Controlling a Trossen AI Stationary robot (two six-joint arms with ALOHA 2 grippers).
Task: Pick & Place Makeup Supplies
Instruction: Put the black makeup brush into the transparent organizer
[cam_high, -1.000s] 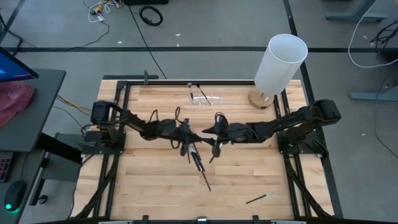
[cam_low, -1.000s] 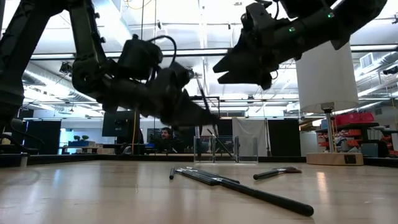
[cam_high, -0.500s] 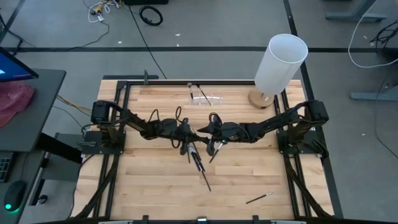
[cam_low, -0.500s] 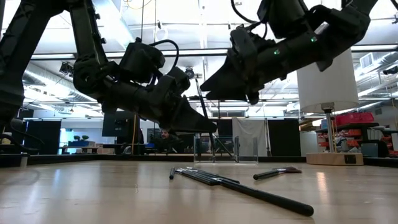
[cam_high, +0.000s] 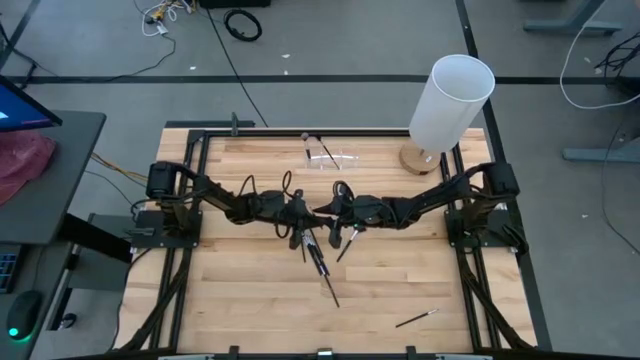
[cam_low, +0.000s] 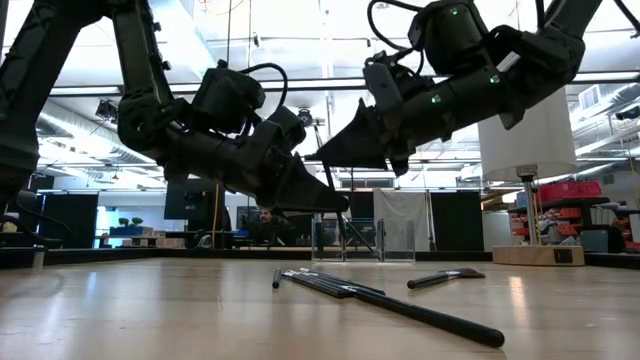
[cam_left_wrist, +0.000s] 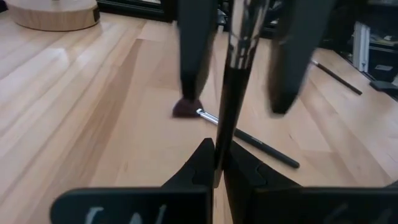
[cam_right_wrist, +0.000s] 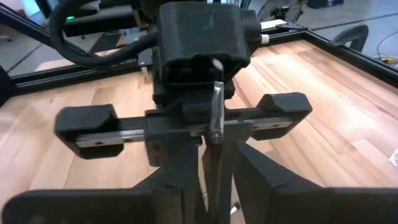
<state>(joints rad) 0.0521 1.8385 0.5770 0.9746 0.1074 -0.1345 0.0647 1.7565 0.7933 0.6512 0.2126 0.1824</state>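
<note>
I am working on a mid-air handover of one makeup brush (cam_left_wrist: 225, 118), so the step in hand is the pass from my left gripper (cam_left_wrist: 217, 163) to my right gripper (cam_low: 328, 156), not a pick from the table (cam_high: 240, 290). My left fingers are pressing together on the lower end of the black handle and are holding the brush upright above the middle of the table. My right gripper is facing the left one from the other side, and its fingers (cam_left_wrist: 193, 56) are standing apart on either side of the silvery ferrule, with a gap showing on each side in the left wrist view. I am judging that they are not yet gripping it.

The rest of the makeup supplies are lying on the wood below: a bundle of dark sticks (cam_high: 318, 258) just under the two grippers, another brush (cam_high: 346, 243) beside them, and a lone stick (cam_high: 415, 319) well apart near the front edge. The clear holder (cam_high: 330, 157) is sitting at the far side with a brush standing and a thin stick leaning in it, near the tall white cylinder (cam_high: 452, 98).

The next move is calling for my right fingers to clamp squarely on the ferrule or the handle just beneath it, and only then for my left ones to let go; releasing early is risking a dropped brush. After that I am expecting to carry it across to the holder
</note>
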